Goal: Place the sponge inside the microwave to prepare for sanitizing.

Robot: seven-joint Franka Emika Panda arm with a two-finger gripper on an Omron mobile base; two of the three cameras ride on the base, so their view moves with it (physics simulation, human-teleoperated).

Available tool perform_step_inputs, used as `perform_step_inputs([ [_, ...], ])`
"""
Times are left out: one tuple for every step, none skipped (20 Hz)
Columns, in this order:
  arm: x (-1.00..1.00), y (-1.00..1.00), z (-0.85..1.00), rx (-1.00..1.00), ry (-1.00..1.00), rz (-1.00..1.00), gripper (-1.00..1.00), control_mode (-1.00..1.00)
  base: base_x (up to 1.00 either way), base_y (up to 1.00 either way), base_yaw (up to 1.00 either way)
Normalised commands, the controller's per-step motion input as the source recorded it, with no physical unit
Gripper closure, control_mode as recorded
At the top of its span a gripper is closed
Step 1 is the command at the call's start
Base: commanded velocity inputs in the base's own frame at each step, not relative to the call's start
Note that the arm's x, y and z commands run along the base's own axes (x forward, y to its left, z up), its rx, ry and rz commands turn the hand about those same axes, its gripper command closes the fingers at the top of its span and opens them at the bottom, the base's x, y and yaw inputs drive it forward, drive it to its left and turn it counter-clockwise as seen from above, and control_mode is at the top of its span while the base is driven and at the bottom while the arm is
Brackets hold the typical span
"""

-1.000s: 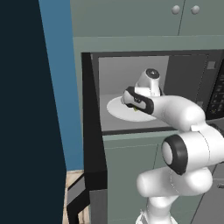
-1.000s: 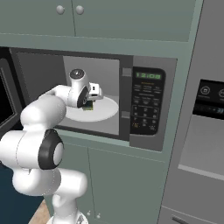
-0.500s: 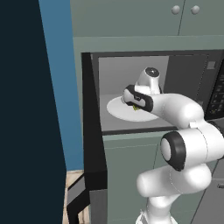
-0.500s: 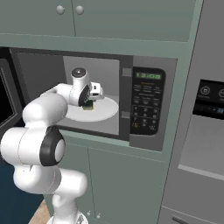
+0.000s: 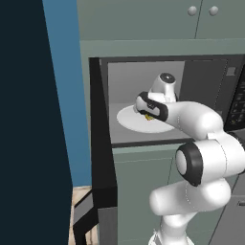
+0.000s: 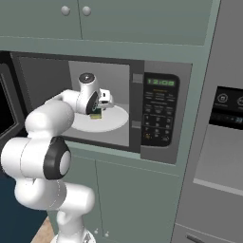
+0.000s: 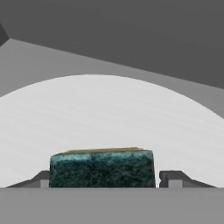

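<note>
Your gripper (image 7: 103,179) is inside the microwave (image 6: 156,111), low over the white plate (image 7: 109,113). In the hand view the sponge (image 7: 102,168) sits at 6 o'clock, dark green face towards you, resting on the plate. The fingertips (image 7: 174,178) stand apart, at 7 and 5 o'clock of the sponge; a gap shows on the right side, so the jaws have let go

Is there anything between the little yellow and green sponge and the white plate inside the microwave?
Nothing visible stands in the way. The small yellow sponge with the dark green top sits low over the round white turntable plate inside the black-fronted microwave. The gripper has a finger on each side of it, with a small gap showing at the right finger.
</note>
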Motion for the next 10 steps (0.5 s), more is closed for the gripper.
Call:
perform_step_inputs([
  [-0.10,-0.09,0.00,0.00,0.00,0.00,-1.00,-1.00,0.00,0.00,0.00],
  [-0.06,-0.07,0.00,0.00,0.00,0.00,-1.00,-1.00,0.00,0.00,0.00],
  [-0.07,-0.07,0.00,0.00,0.00,0.00,-1.00,-1.00,0.00,0.00,0.00],
  [-0.03,-0.09,0.00,0.00,0.00,0.00,-1.00,-1.00,0.00,0.00,0.00],
  [-0.03,-0.10,0.00,0.00,0.00,0.00,-1.00,-1.00,0.00,0.00,0.00],
  [-0.07,-0.06,0.00,0.00,0.00,0.00,-1.00,-1.00,0.00,0.00,0.00],
  [-0.11,-0.05,0.02,0.00,0.00,0.00,-1.00,-1.00,0.00,0.00,0.00],
  [-0.21,-0.09,0.01,0.03,0.00,0.00,-1.00,-1.00,0.00,0.00,0.00],
  [-0.21,-0.09,0.02,0.03,0.00,0.00,-1.00,-1.00,0.00,0.00,0.00],
  [-0.30,-0.08,0.03,0.03,0.00,0.00,-1.00,-1.00,0.00,0.00,0.00],
])
